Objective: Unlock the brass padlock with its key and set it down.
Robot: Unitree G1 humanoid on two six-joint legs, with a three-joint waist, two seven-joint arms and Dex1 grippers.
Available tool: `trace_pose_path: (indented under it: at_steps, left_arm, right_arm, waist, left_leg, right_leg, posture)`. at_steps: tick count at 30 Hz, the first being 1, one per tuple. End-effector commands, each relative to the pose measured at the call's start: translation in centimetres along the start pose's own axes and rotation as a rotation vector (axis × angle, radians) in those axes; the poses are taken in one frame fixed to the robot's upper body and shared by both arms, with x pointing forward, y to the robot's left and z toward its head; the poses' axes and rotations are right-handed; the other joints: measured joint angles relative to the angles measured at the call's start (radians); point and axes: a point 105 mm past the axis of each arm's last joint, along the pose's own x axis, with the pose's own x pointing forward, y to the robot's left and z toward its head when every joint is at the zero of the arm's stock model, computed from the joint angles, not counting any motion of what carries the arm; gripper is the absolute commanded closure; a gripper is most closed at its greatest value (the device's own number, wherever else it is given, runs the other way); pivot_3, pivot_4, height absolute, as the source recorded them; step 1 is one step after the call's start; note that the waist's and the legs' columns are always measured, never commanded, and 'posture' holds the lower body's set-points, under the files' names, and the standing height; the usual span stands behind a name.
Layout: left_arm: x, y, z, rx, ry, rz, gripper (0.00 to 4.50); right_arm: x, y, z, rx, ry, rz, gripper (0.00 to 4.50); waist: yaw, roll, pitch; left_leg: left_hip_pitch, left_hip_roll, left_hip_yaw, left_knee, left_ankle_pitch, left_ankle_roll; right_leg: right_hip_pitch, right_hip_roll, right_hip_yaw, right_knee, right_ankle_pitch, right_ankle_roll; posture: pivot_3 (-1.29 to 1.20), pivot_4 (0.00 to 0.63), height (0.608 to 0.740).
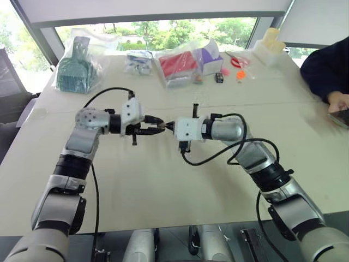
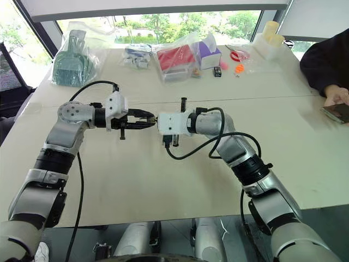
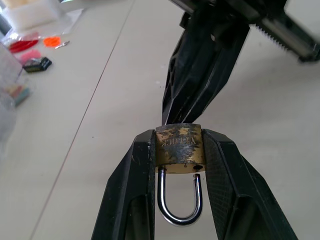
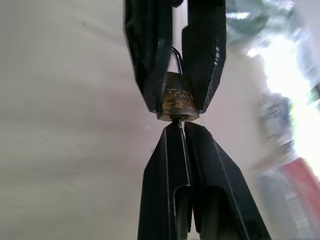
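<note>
While my left gripper (image 3: 179, 150) clamps the small, rigid, slick brass padlock (image 3: 179, 149) by its flat sides, my right gripper (image 4: 180, 127), jaws together, pinches the thin silvery key (image 4: 178, 120) at its keyway; both likely slip easily.

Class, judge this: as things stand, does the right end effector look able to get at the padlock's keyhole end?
Probably yes: the right end effector already meets the brass padlock, whose body the left end effector clamps only at the sides.
</note>
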Motion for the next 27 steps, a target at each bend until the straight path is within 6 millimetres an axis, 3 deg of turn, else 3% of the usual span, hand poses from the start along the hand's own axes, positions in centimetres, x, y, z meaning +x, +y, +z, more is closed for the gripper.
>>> trace_pose_path:
  at_steps: [1,8,16,19,26,27]
  left_arm:
    - [0.0,-0.2,1.8,-0.005,-0.044,-0.051,3.72]
    - [0.0,-0.2,2.0,-0.018,-0.04,-0.07,3.72]
    - [0.2,-0.2,2.2,-0.028,-0.043,-0.078,3.72]
    - [0.2,-0.3,2.2,-0.029,-0.044,-0.08,3.72]
    - [0.2,-0.5,2.3,-0.034,-0.045,-0.084,3.72]
    - [0.2,-0.5,2.3,-0.037,-0.047,-0.086,3.72]
  right_arm:
    - [-0.7,-0.6,0.7,-0.121,-0.058,-0.068,3.54]
    - [-0.7,-1.1,1.5,-0.209,-0.107,-0.123,0.04]
    - [-0.5,-1.3,2.0,-0.255,-0.147,-0.147,0.04]
    - [-0.5,-1.6,2.4,-0.282,-0.169,-0.165,0.89]
    - [-0.3,-1.7,2.4,-0.304,-0.175,-0.17,4.47]
    - [-0.3,-1.7,2.4,-0.306,-0.176,-0.169,4.47]
  waist:
    - [-0.001,0.0,0.0]
    - [-0.006,0.0,0.0]
    - [-0.004,0.0,0.0]
    - [-0.004,0.0,0.0]
    - [-0.004,0.0,0.0]
    - [-0.004,0.0,0.0]
  left_leg:
    - [0.0,0.0,0.0,0.0,0.0,0.0]
    - [0.0,0.0,0.0,0.0,0.0,0.0]
    - [0.0,0.0,0.0,0.0,0.0,0.0]
    - [0.0,0.0,0.0,0.0,0.0,0.0]
    - [0.001,0.0,0.001,0.0,0.0,0.0]
    - [0.001,0.0,0.001,0.0,0.0,0.0]
  right_leg:
    - [0.0,0.0,0.0,0.0,0.0,0.0]
    - [0.0,0.001,0.0,0.001,0.0,0.0]
    - [0.0,0.0,0.001,0.0,0.0,0.0]
    - [0.0,0.0,0.001,0.0,0.0,0.0]
    - [0.0,0.0,0.001,0.0,0.0,0.0]
    - [0.0,0.0,0.001,0.0,0.0,0.0]
  posture:
    - [0.0,0.15,0.74]
    - [0.0,0.15,0.74]
    - [0.0,0.15,0.74]
    - [0.0,0.15,0.74]
    - [0.0,0.15,0.74]
    - [0.0,0.15,0.74]
